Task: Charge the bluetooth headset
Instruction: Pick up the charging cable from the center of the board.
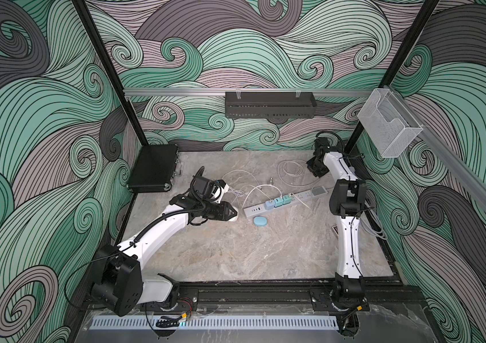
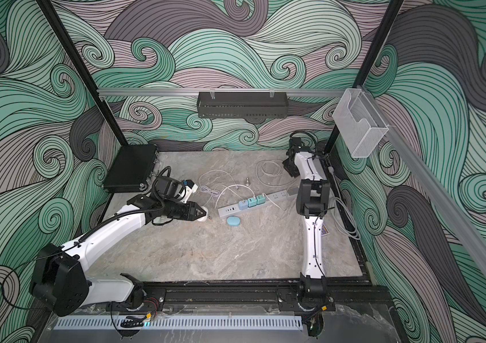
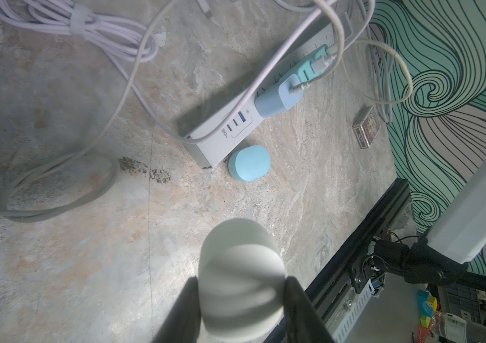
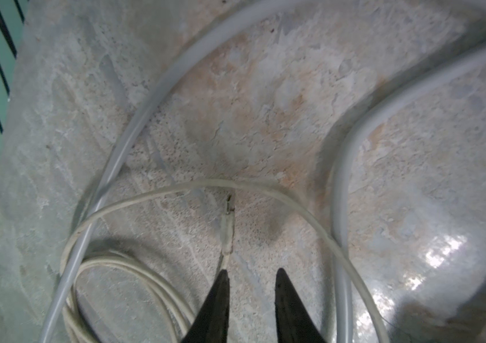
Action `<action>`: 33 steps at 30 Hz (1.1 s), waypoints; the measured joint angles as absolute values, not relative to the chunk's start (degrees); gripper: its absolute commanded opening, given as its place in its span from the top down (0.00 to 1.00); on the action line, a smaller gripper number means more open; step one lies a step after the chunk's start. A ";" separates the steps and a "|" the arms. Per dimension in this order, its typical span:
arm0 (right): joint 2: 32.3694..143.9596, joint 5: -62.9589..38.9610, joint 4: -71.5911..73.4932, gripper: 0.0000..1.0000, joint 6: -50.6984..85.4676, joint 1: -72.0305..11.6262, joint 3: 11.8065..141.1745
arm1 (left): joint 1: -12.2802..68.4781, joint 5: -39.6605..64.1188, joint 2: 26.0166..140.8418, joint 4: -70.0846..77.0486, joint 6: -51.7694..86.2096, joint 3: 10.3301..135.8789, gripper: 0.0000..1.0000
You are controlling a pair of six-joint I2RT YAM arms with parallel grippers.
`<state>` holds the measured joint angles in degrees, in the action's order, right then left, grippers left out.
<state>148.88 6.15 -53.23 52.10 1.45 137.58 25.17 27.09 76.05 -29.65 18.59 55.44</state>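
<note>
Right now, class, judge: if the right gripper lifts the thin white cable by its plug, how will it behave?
Probably floppy: the thin white cable lies in loose loops. Likely light; its coils may drag along. The plug looks small, possibly slippery.

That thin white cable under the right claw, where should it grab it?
Probably the stiff plug sleeve just behind its tip, from straight above, the right gripper straddling it. The plug lies flat on the table, and the sleeve is thicker than the limp cord.

Robot lab test cell: black frame posts [image 1: 113, 74], swirl-printed wall panels [image 1: 265, 44], stone-look tabletop [image 1: 250, 252], left arm [image 1: 158, 231] and right arm [image 1: 348, 246] bolted to base rail [image 1: 250, 294].
</note>
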 measured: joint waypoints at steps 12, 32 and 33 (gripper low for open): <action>151.17 6.70 -53.91 0.76 50.09 1.48 145.16 | 25.04 27.88 76.82 -29.63 18.41 55.44 0.82; 154.63 10.33 -54.24 0.77 47.11 0.54 145.18 | 24.10 28.75 76.82 -29.61 18.41 55.44 0.82; 154.74 10.59 -54.04 0.77 46.83 0.47 145.40 | 24.10 28.75 76.82 -29.61 18.41 55.44 0.82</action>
